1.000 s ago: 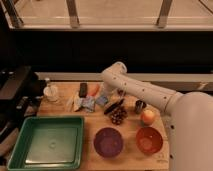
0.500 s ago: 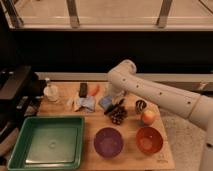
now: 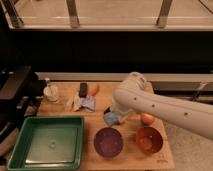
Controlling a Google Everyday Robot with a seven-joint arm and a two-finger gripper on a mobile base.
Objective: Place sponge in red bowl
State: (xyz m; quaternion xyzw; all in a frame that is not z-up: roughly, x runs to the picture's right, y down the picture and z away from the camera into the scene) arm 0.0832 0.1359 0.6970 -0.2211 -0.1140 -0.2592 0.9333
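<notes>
The tool is clamped on the sponge, above the desk. The purple bowl lies just near of it; the red bowl sits right.

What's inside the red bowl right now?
The red bowl looks empty, only its shiny bottom showing. The sponge is outside it, at the gripper under the arm, behind the purple bowl.

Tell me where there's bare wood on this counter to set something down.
Bare wood: the front right corner beside the round orange-red plastic bowl. Crowded: the back left, around the white bottle, and the centre, where the tool grips the small blue sponge.
</notes>
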